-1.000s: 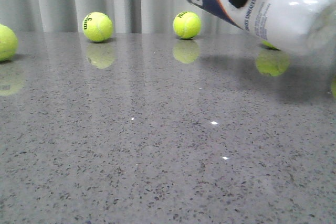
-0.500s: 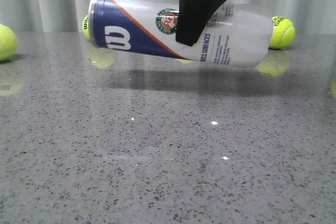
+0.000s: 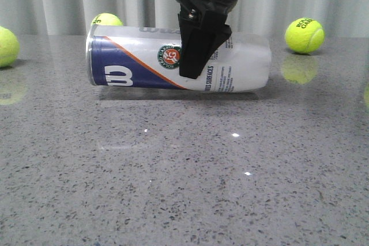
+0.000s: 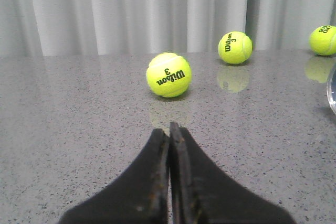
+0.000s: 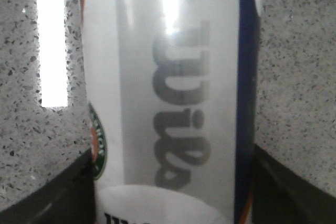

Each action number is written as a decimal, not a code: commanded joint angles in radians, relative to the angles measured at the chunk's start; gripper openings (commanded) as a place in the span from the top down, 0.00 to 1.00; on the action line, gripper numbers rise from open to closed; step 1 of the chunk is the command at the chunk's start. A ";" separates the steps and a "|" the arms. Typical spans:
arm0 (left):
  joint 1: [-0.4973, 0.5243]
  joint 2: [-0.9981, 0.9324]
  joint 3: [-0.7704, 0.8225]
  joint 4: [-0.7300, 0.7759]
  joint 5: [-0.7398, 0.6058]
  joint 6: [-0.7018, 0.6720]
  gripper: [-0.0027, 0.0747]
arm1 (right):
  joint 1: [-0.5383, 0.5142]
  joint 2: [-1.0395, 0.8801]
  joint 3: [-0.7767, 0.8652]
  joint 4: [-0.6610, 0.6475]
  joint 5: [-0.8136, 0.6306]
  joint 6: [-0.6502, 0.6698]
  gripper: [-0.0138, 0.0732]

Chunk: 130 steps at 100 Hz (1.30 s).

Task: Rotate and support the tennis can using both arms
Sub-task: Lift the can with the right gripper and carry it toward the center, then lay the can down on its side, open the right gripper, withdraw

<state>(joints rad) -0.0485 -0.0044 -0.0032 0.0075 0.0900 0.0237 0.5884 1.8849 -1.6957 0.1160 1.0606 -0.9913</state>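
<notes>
The tennis can (image 3: 132, 56) lies on its side, level, silver rim to the left, down at the grey tabletop (image 3: 184, 171). I cannot tell whether it touches the table. My right gripper (image 3: 195, 68) comes from above and is shut on the can's middle, one black finger across the front by the round badge. In the right wrist view the can (image 5: 168, 77) fills the space between the right gripper's (image 5: 173, 192) fingers. My left gripper (image 4: 169, 129) is shut and empty, low over the table. The can's rim (image 4: 332, 90) shows at that view's edge.
Yellow-green tennis balls lie on the table: one at the back right (image 3: 304, 34), one behind the can (image 3: 106, 20), one at the far left (image 3: 4, 46). Ahead of the left gripper are a near ball (image 4: 168, 74) and two farther ones (image 4: 234, 48) (image 4: 324, 40). A curtain hangs behind.
The right gripper has carried the can from the upper right down and to the left, turning it from tilted to level at the tabletop.
</notes>
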 commanded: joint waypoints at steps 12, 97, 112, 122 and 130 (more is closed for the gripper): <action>0.001 -0.039 0.048 -0.001 -0.084 -0.006 0.99 | -0.003 -0.038 -0.032 0.038 -0.022 -0.012 0.42; 0.001 -0.039 0.048 -0.001 -0.084 -0.006 0.99 | -0.003 -0.121 -0.032 0.041 -0.016 -0.008 0.10; 0.001 -0.039 0.048 -0.001 -0.084 -0.006 0.99 | -0.003 -0.188 -0.032 0.042 -0.023 0.201 0.13; 0.001 -0.039 0.048 -0.001 -0.084 -0.006 0.99 | -0.003 -0.220 -0.032 -0.022 -0.024 0.454 0.30; 0.001 -0.039 0.048 -0.001 -0.084 -0.006 0.99 | -0.003 -0.245 -0.028 -0.082 -0.022 0.622 0.52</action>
<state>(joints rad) -0.0485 -0.0044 -0.0032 0.0075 0.0900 0.0237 0.5884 1.7131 -1.6996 0.0913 1.0665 -0.5555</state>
